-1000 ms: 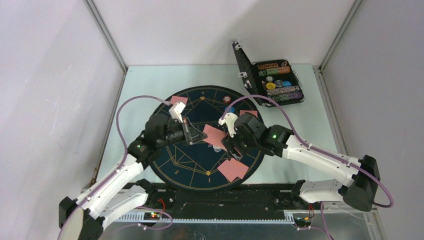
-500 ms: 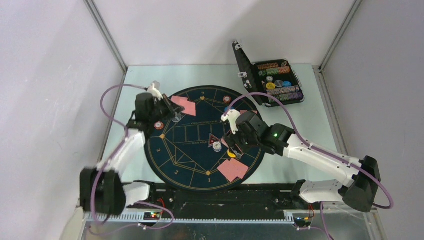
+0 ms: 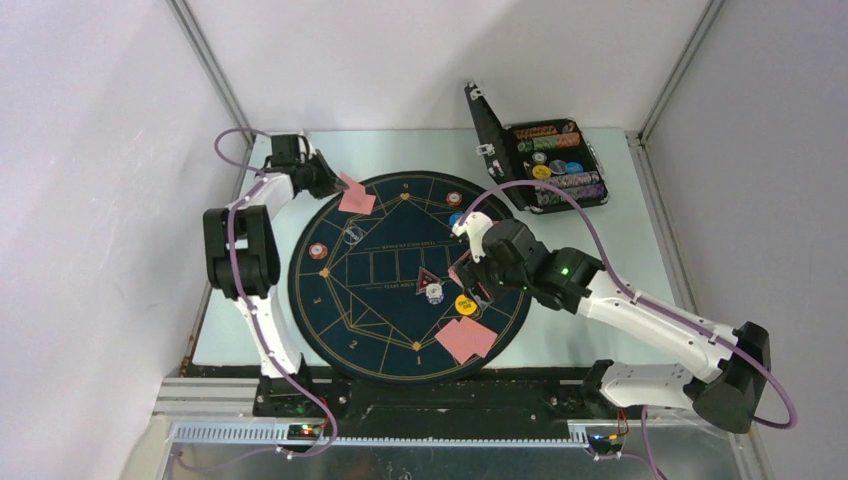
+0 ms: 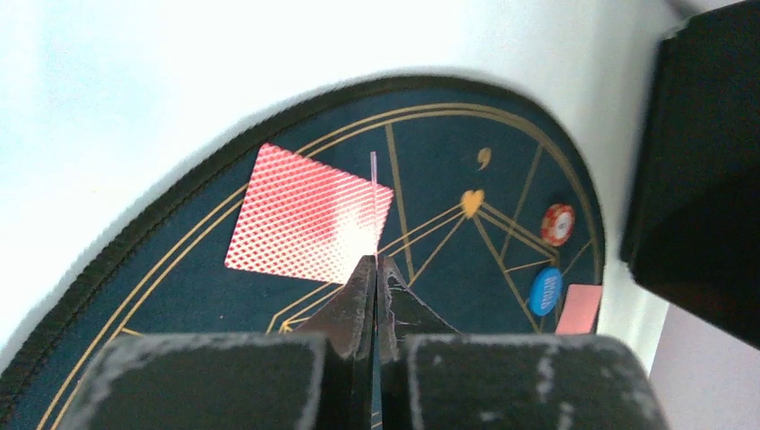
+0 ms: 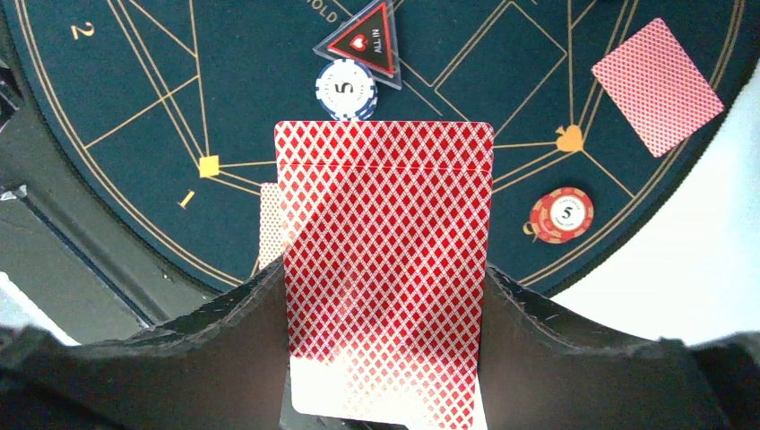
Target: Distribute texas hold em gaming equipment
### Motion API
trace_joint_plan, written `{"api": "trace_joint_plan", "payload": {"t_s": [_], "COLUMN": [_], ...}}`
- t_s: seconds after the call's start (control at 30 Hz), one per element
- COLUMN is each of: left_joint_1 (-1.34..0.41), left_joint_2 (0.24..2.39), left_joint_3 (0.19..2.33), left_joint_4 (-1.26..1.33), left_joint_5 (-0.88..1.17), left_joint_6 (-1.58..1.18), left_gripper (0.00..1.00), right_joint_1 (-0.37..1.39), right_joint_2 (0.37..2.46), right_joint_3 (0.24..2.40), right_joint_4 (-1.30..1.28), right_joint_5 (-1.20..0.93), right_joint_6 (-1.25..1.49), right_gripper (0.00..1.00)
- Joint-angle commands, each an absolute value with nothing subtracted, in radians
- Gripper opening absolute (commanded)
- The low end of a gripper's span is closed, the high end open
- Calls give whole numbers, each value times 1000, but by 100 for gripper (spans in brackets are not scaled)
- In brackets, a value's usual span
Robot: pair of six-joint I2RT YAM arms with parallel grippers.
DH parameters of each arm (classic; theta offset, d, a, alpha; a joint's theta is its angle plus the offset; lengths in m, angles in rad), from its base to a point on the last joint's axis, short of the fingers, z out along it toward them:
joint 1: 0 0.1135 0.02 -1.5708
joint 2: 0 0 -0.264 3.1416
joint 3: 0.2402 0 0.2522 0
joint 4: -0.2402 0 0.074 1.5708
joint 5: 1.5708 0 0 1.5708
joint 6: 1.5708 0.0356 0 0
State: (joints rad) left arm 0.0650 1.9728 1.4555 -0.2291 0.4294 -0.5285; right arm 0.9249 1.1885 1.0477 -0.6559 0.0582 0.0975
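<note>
My left gripper point(image 3: 337, 182) point(image 4: 373, 265) is shut on one playing card point(image 4: 373, 193), seen edge-on, above the far-left rim of the mat. A pink-red-backed card point(image 4: 309, 215) point(image 3: 358, 199) lies face down just below it. My right gripper point(image 3: 472, 274) point(image 5: 385, 279) is shut on a stack of red-backed cards point(image 5: 385, 269) over the mat's right half. On the mat lie a triangular marker point(image 3: 427, 279), a white disc point(image 3: 434, 294), a yellow disc point(image 3: 465, 304), a blue disc point(image 3: 457, 218), orange-red discs point(image 3: 318, 251) point(image 3: 454, 198) and cards point(image 3: 466, 340) at the near edge.
The big round dark-blue mat point(image 3: 380, 325) covers the table's middle. A black hinged case point(image 3: 548, 165) stands open at the back right with rows of discs inside. White walls close in the left, back and right. Purple cables loop above both arms.
My left gripper has swung from the mat's middle, by the stack, to the far-left rim with a card in it. My right gripper has shifted slightly right and back with the stack.
</note>
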Motion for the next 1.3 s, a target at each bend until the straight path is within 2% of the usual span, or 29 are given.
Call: {"api": "trace_joint_plan", "payload": {"t_s": [0.0,0.07,0.13,0.17,0.2,0.27,0.43,0.47,0.5,0.63,0.8,0.97,1.13,1.27], "left_joint_1": [68,69,69,69,69,69,68,68,68,67,22,-229,-456,-535], "left_joint_2": [2017,2045,2061,2063,2061,2041,1933,1892,1870,1671,1410,1193,1136,1097], "left_joint_3": [1503,1517,1538,1541,1542,1537,1519,1513,1506,1409,1082,750,639,560], "left_joint_4": [-329,-354,-392,-402,-416,-443,-492,-499,-505,-448,-195,141,312,413], "left_joint_5": [449,432,411,399,376,333,235,214,208,269,568,706,746,711], "left_joint_6": [-485,-482,-472,-467,-460,-450,-431,-430,-432,-465,-567,-719,-833,-906], "left_gripper": [0,2,10,22,38,56,79,94,97,100,100,100,100,100], "right_joint_1": [918,916,917,917,917,917,916,917,918,920,934,953,976,983], "right_joint_2": [1157,1156,1154,1153,1152,1152,1155,1157,1158,1165,1179,1191,1200,1215], "right_joint_3": [1066,1066,1065,1065,1066,1066,1065,1065,1065,1066,1066,1066,1065,1066], "right_joint_4": [-617,-614,-615,-615,-616,-618,-620,-620,-622,-621,-618,-615,-614,-617], "right_joint_5": [80,80,80,81,82,83,81,80,79,72,61,54,37,38], "right_joint_6": [103,102,103,103,103,104,104,105,105,103,94,81,72,69], "right_gripper": [0,0,0,0,0,0,0,0,0,0,0,0,0,0]}}
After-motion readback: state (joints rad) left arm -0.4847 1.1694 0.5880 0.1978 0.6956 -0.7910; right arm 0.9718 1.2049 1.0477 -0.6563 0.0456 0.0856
